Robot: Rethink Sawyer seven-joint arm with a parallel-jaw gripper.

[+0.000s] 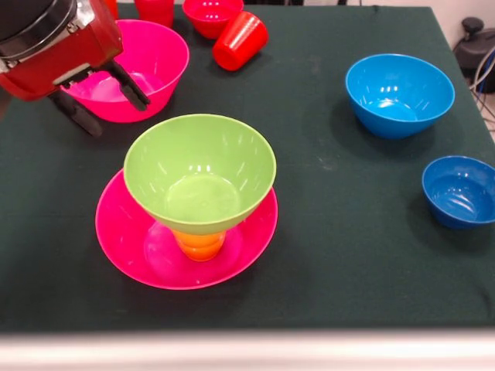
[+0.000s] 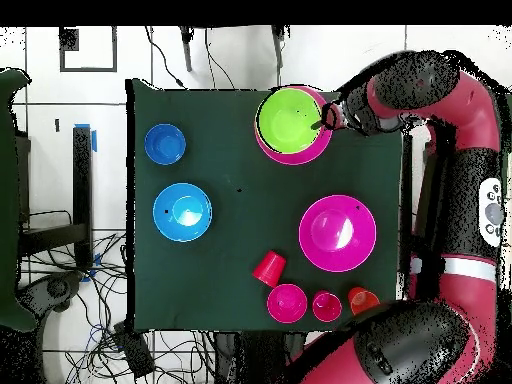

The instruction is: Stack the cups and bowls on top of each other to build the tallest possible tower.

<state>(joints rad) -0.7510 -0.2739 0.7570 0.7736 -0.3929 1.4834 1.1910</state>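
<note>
The tower stands at the front left: a wide pink bowl [image 1: 124,232], a yellow-orange cup [image 1: 199,244] in it, and a lime green bowl [image 1: 199,170] upright on the cup. From above, the green bowl [image 2: 290,120] covers most of the pink bowl [image 2: 318,150]. My gripper [image 1: 116,116] is open and empty. It hangs just left of and behind the green bowl, in front of the second large pink bowl [image 1: 158,54]. In the overhead view the gripper [image 2: 328,115] is at the green bowl's rim.
A light blue bowl [image 1: 400,93] and a small dark blue bowl [image 1: 460,189] sit at the right. At the back, a red cup [image 1: 240,39] lies on its side beside a small red bowl [image 1: 213,15] and another red cup [image 1: 155,9]. An orange cup [image 2: 362,298] stands near the robot's base.
</note>
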